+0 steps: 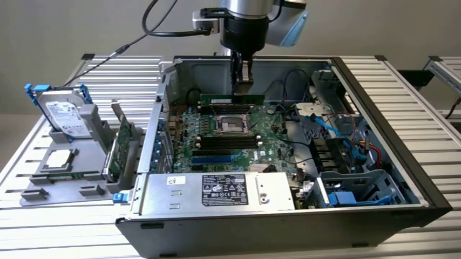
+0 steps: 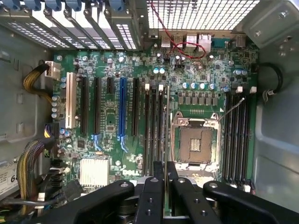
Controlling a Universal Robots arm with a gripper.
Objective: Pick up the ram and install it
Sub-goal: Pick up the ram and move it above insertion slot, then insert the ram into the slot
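1. Pinching the ram along its upper edge, my gripper points straight down into the open case.
2. Both fingers are pressed against the stick, one on each face.
3. From the exterior view I see the ram held level, its length running across the picture and its lower edge facing the board.
4. On the wrist view it shows edge-on, a thin pale line running out from between the fingertips.
5. That line lies parallel to the black slots, at the side of that bank nearest the socket.
6. I cannot tell whether the ram touches a slot or hangs above it.
7. More black slots sit on the socket's other side, well apart from the stick.
8. Outside the case, at the exterior view's left, a grey tray carries a drive propped upright and a silver chip lying flat.
9. A green card stands on edge at the tray's side nearest the case.
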